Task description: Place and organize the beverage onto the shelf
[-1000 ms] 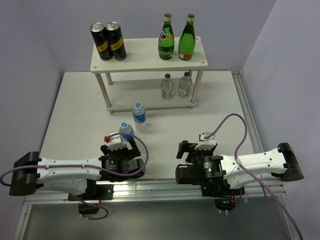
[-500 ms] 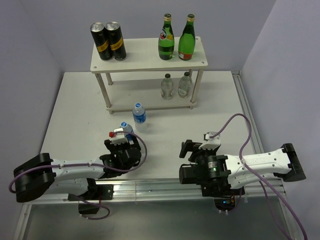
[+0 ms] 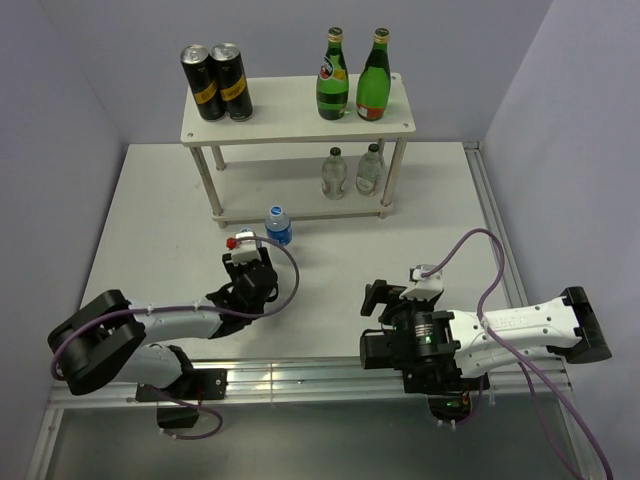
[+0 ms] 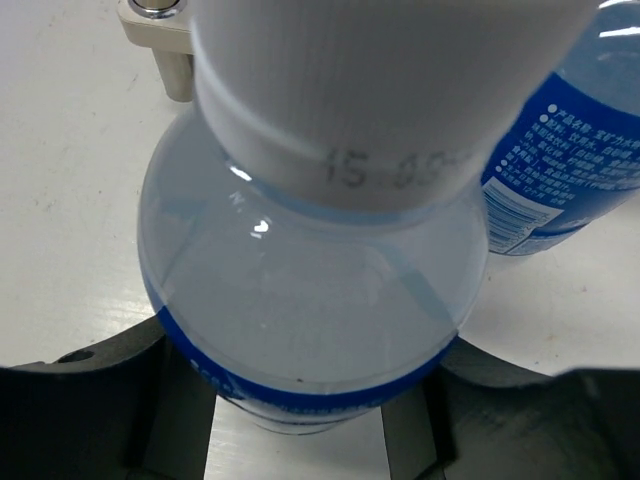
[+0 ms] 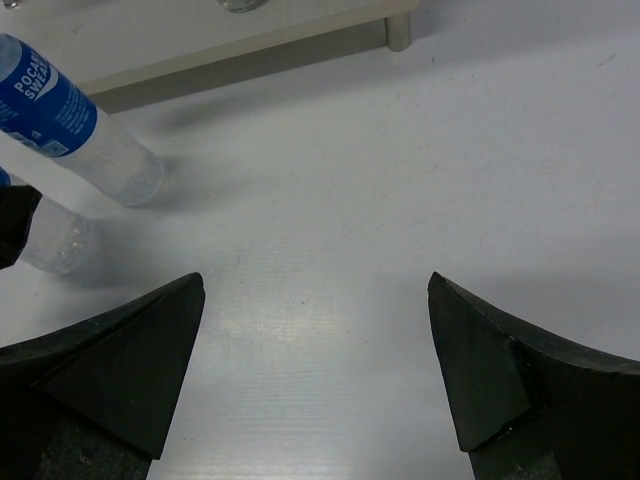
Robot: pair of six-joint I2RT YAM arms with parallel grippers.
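Table (image 3: 150, 200), white, carries the shelf (image 3: 290, 125) at its far side. On the upper board stand two black cans (image 3: 215, 82) at the left and two green bottles (image 3: 354, 75) at the right. Two clear glass bottles (image 3: 352, 170) stand on the right of the lower board.

Left claw (image 3: 250, 272) is pinching a water bottle (image 4: 310, 290) just below the shoulder, with a jaw on either side. The cap faces the wrist camera. In the top view the claw hides the bottle. A second bottle (image 3: 279, 226) of the same blue label stands just beside it, in front of the shelf. Right claw (image 5: 315, 300) is spread and holds nothing, high over the table and well apart from both.

Step in hand, as judged: lift and carry to the shelf. Rise straight first — the second bottle is close enough to be clipped by a sideways start. Keep the bottle upright. The left part of the lower board looks the likely spot, as far as the top view shows. Entry under the upper board needs to be low and level, clear of the front leg.

Against a second ago: the left claw was then spread and nearer its base, the cap showing just beyond it. It has since reached forward and pressed onto the bottle. The right arm has shifted slightly, its claw as wide as before. The shelf's contents and the second bottle are unmoved.
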